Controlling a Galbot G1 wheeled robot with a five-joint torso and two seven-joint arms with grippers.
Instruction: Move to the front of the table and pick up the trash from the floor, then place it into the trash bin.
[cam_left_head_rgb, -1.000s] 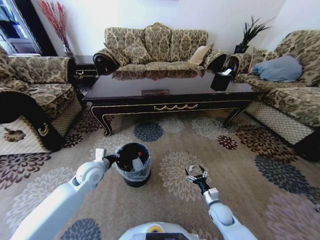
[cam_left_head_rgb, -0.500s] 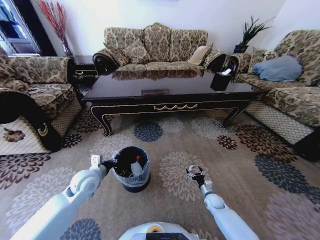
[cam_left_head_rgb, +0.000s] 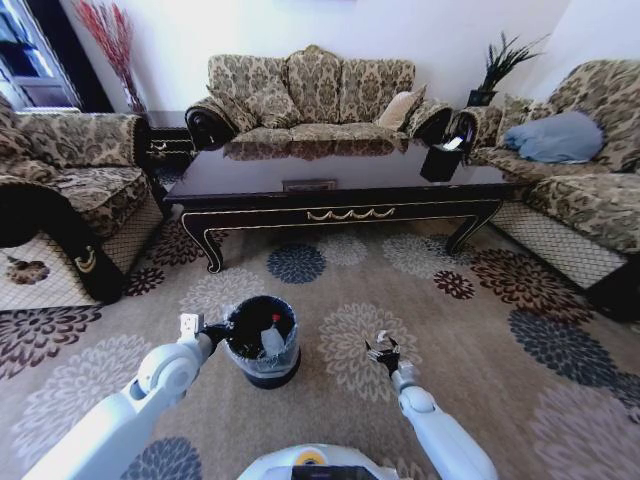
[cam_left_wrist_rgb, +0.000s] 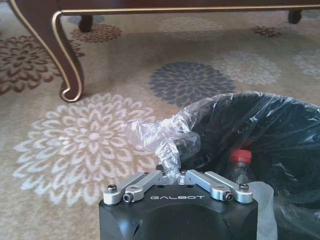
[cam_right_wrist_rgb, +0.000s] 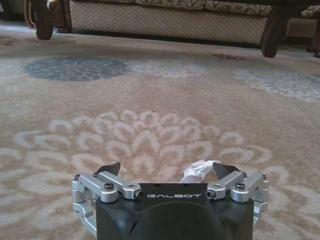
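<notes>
Since a second ago the right gripper (cam_left_head_rgb: 384, 351) has drawn back toward the robot and lower, and the left gripper (cam_left_head_rgb: 214, 331) has stayed at the bin's rim. The table (cam_left_head_rgb: 330, 190) stands across the far side of the floor (cam_left_head_rgb: 480, 330), well beyond both arms. The bin (cam_left_head_rgb: 262, 338) sits on the carpet just left of centre, its bag (cam_left_wrist_rgb: 160, 137) bunched over the near rim. Inside it, a bottle (cam_left_wrist_rgb: 239, 167) with a red cap stands tilted, beside a pale scrap (cam_left_head_rgb: 272, 341). The left gripper is pinched narrow on the bunched bag at the rim. The right gripper hangs low over a cream flower medallion, its fingers (cam_right_wrist_rgb: 109, 168) spread wide, with a crumpled white paper (cam_right_wrist_rgb: 198, 169) on the carpet between them.
</notes>
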